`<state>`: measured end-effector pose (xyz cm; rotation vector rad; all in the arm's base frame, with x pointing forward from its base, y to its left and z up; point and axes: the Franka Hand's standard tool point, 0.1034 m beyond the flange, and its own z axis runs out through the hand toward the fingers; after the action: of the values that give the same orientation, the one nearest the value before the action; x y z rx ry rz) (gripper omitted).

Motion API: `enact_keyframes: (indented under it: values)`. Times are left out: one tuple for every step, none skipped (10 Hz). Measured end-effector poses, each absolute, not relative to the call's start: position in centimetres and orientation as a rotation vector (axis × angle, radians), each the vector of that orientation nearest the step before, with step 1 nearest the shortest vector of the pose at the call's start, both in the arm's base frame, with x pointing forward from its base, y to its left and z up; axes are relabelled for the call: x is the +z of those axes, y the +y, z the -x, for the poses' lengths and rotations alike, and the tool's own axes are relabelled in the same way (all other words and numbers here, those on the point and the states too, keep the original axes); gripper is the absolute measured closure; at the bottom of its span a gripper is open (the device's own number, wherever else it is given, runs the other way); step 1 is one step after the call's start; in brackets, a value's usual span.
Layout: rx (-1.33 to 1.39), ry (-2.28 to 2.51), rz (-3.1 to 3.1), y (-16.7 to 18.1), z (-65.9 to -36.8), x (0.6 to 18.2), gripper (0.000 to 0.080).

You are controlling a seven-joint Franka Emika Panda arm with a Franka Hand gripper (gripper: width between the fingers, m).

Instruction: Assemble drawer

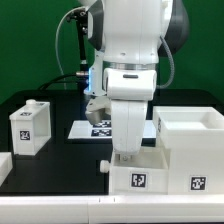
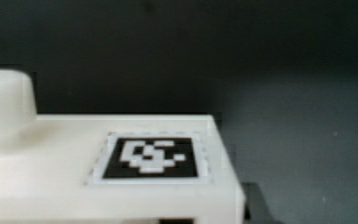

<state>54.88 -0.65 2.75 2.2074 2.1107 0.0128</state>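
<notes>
Arm down over the drawer, grip hidden

From where I stand the drawer (image 1: 150,172) sits at the front of the dark table (image 1: 60,160), low and open-topped, and appears to sit right up against the taller casing (image 1: 190,150) on the exterior view's right. The gripper (image 1: 125,152) hangs straight down over the drawer, near the end farthest from the casing. Its fingertips are lost against the white plastic, so I cannot tell whether they are spread, pinched on a wall or just hovering.

The drawer looks like a thin-walled moulded tray, all white, with straight sides and square corners. A small black-and-white tag (image 1: 140,181) sits on the face turned toward me. The wrist view shows a flat white surface with a tag (image 2: 155,157) close up, most likely part of the same drawer, though I would not swear to it.

I would judge it light and stiff, not fragile. The plastic looks smooth, so it will probably slide easily on the table and could slip in a loose pinch. The sensible hold is across one upright wall, one finger inside and one outside, near the middle of that wall so it does not swing. A hold near a corner would likely let it twist.

Off to the exterior view's left a small tagged block (image 1: 30,128) stands well apart, and the marker board (image 1: 92,128) lies behind the arm
</notes>
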Motion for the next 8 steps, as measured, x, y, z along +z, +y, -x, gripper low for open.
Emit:
enact_keyframes:
  values:
    - [0.007, 2.127, -2.192, -0.76, -54.82, 2.62, 0.0761]
    - [0.004, 2.127, -2.194, -0.7, -54.77, 2.48, 0.0761]
    - [-0.01, 2.126, -2.201, -0.7, -54.86, 2.46, 0.0761]
    - [-0.031, 2.127, -2.207, -0.66, -55.36, 2.48, 0.0761]
    - [-0.042, 2.118, -2.22, -0.59, -55.56, 2.27, 0.0761]
    - [-0.062, 2.113, -2.233, -0.48, -55.55, 2.32, 0.0761]
    - [-0.08, 2.112, -2.24, -0.36, -55.61, 2.35, 0.0761]
    - [-0.067, 2.107, -2.244, -0.25, -55.6, 2.3, 0.0761]
